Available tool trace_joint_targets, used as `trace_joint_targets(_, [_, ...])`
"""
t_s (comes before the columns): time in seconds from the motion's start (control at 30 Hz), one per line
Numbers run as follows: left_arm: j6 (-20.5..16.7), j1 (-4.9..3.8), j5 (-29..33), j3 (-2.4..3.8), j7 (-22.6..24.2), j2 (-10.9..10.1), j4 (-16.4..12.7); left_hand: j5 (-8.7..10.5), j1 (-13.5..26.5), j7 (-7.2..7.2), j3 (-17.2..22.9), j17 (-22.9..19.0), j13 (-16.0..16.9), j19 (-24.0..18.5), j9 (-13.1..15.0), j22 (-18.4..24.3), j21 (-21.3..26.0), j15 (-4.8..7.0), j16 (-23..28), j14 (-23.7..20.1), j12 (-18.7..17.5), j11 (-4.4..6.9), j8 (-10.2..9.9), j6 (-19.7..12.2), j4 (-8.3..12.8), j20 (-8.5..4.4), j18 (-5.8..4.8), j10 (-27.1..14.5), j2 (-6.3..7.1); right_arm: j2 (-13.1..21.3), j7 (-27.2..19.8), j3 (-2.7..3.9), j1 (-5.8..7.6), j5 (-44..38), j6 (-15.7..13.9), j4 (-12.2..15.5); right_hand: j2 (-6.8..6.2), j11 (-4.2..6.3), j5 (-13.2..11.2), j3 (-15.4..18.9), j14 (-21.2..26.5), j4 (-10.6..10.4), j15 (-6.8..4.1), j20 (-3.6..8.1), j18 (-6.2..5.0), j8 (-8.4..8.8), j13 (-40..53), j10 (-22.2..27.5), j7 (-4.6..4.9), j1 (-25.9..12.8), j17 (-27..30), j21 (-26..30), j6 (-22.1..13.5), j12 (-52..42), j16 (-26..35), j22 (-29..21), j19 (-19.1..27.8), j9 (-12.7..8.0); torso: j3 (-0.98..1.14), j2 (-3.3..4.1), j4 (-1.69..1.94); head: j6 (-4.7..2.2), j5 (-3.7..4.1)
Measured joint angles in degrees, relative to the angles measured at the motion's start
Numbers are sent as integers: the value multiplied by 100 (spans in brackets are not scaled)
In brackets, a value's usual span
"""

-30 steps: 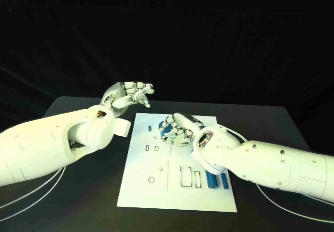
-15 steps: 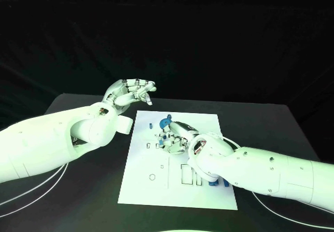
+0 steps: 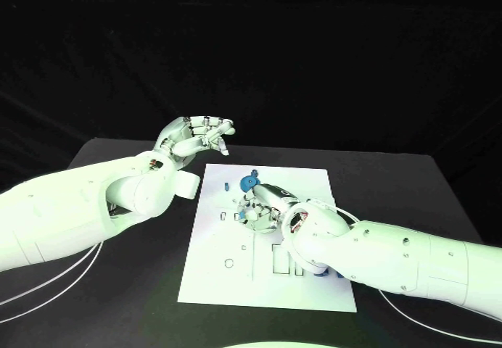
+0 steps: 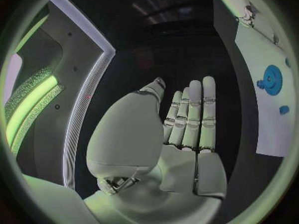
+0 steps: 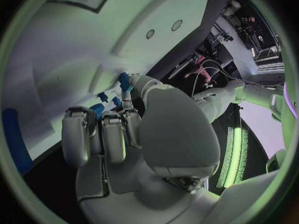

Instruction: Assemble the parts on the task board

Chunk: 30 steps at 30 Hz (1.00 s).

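The white task board (image 3: pixel 215 286) lies in the middle of the black table. A blue gear (image 3: pixel 251 181) sits near its far end, seen again as the gear (image 4: pixel 271 79) in the left wrist view. Just on the near side of the gear, my right hand (image 3: pixel 268 208) is curled above the board. Small blue parts (image 5: pixel 99 107) lie at its fingertips, and whether it pinches one is hidden. A small blue peg (image 3: pixel 227 185) stands left of the gear. My left hand (image 3: pixel 196 136) hovers beyond the board's far left corner, fingers stretched side by side, holding nothing.
Empty cut-outs (image 3: pixel 229 264) mark the board's near half. A long blue bar (image 5: pixel 12 139) lies at the near right, mostly under my right forearm (image 3: pixel 387 254). Bare black table (image 3: pixel 115 290) flanks the board on both sides.
My right hand has drawn back toward me along the board, uncovering the blue gear at the far end. The left hand has barely moved.
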<state>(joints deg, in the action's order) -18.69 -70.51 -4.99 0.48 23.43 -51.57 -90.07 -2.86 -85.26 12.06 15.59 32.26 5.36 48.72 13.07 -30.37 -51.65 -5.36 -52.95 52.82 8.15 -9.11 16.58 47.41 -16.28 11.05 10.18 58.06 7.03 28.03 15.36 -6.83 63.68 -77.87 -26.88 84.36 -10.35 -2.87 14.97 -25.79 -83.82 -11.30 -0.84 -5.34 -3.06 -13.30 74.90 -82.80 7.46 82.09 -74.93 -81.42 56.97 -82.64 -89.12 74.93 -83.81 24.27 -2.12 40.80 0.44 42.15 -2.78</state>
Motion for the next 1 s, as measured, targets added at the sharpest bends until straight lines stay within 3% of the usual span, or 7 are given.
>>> trace_joint_targets(0.5, [1,0,1,-1,-4,-8,15,0,0,0,0,0,5,0,-1,-4,0,0,0,0,0,0,0,0,0,0,-1,0,0,-7,6,2,-11,-63,0,-20,-92,-23,-2,-24,0,25,0,0,0,-44,0,23,29,-141,1,22,-110,76,0,-1,0,20,-7,-3,2,-5,3])
trace_joint_targets(1.0, [4,0,1,-2,-9,-13,27,0,0,0,0,0,4,0,-2,-3,0,0,0,0,0,0,0,0,0,0,0,0,0,-14,-1,-6,-24,-73,-18,-47,-210,-133,1,-96,-8,95,35,-22,0,134,0,175,159,-291,2,99,-425,200,0,-3,22,-63,-3,-2,2,-14,29])
